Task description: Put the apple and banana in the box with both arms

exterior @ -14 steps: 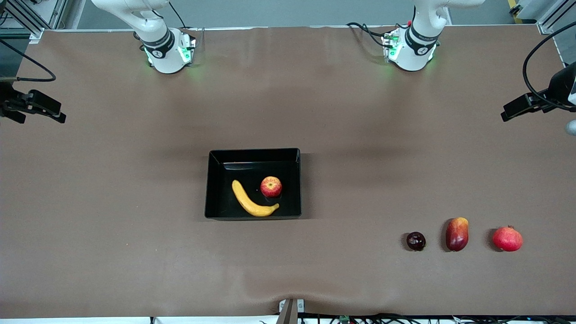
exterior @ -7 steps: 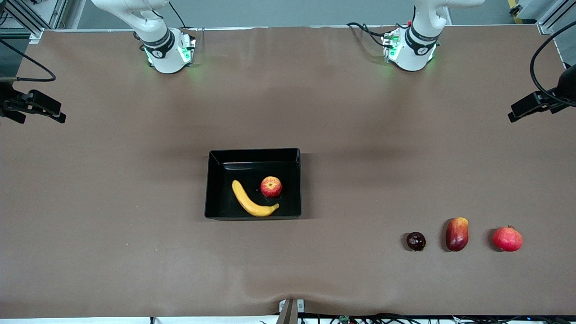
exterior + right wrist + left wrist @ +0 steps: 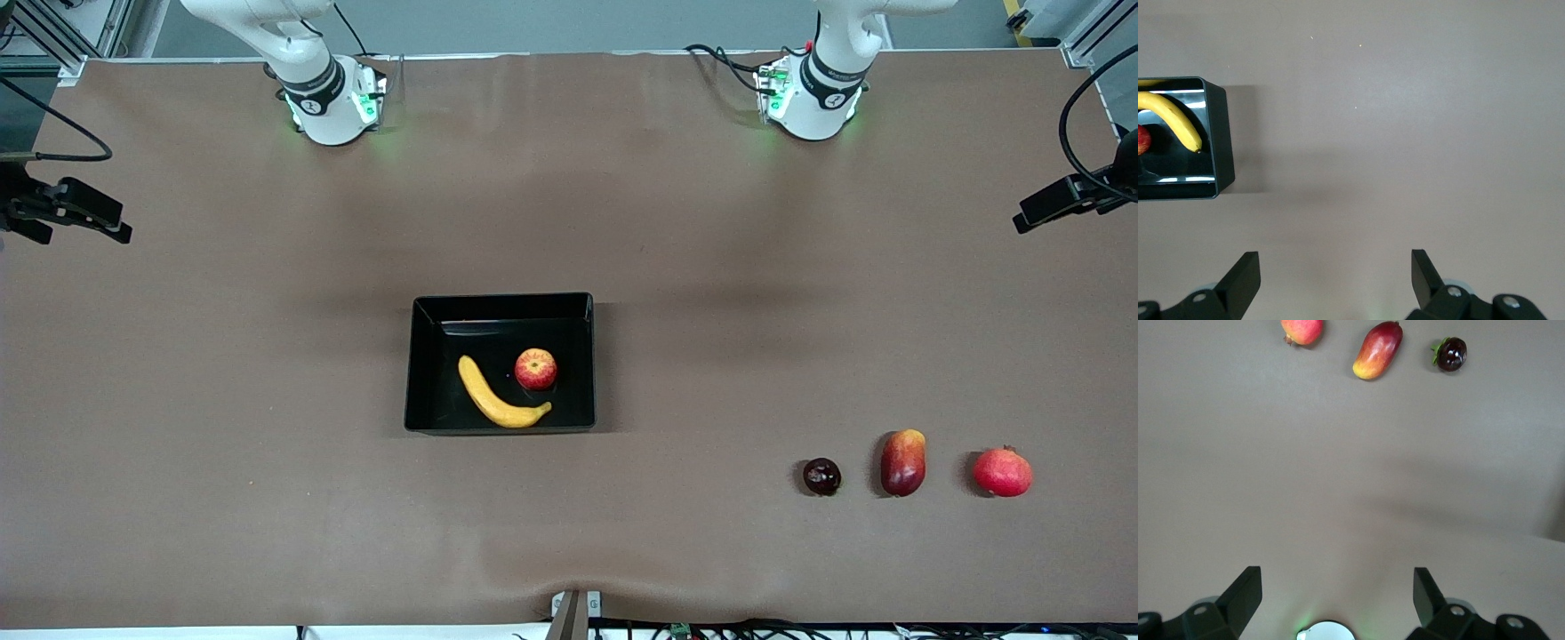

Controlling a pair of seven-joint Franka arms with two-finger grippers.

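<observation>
apple (image 3: pixel 535 369) and banana (image 3: pixel 498 397) both lie in the box (image 3: pixel 498 305); task looks done. left tool (image 3: pixel 1337 597) and right tool (image 3: pixel 1335 277) hang open, empty, over bare counter (image 3: pixel 222 356).

Brown table (image 3: pixel 222 400) fills view; grey floor, aluminium frame rails past edge.

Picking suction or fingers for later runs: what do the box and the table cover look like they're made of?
The box looks like glossy black plastic: light streaks reflect on its floor and walls. The table cover looks like matte brown paper or cloth, faintly rippled near the front edge; which one is unclear.
</observation>
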